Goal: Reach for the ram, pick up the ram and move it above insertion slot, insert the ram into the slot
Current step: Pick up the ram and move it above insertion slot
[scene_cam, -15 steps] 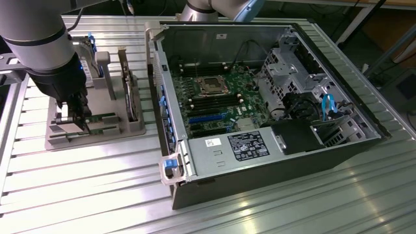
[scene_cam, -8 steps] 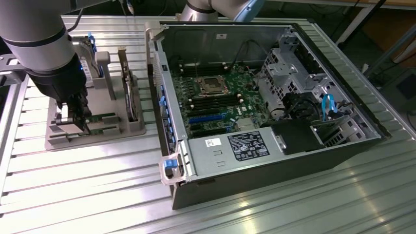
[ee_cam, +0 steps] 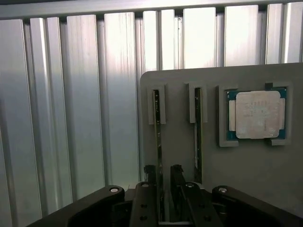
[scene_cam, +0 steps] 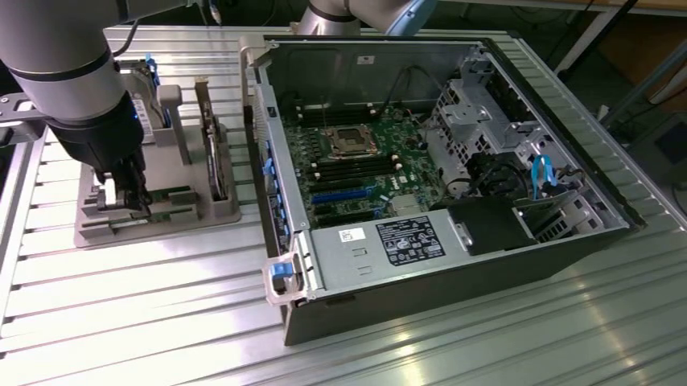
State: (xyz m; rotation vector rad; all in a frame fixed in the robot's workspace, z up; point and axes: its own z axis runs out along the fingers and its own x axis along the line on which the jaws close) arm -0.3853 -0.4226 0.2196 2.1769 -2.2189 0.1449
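ram [ee_cam: 158,137] | upright in grey holder [ee_cam: 180,142] | end effector [ee_cam: 162,171] astride it

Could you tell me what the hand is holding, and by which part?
Cannot tell: the hand straddles the ram's upper edge in the grey holder.

- The ram's [ee_cam: 157,137] near end is hidden between the gripper's [ee_cam: 163,171] fingers [ee_cam: 176,178].
- The gripper's body is cut off at the picture's edge.
- In the exterior view, the arm [scene_cam: 67,80] covers most of the ram.
- The slot [scene_cam: 349,171] is perhaps too small to single out.
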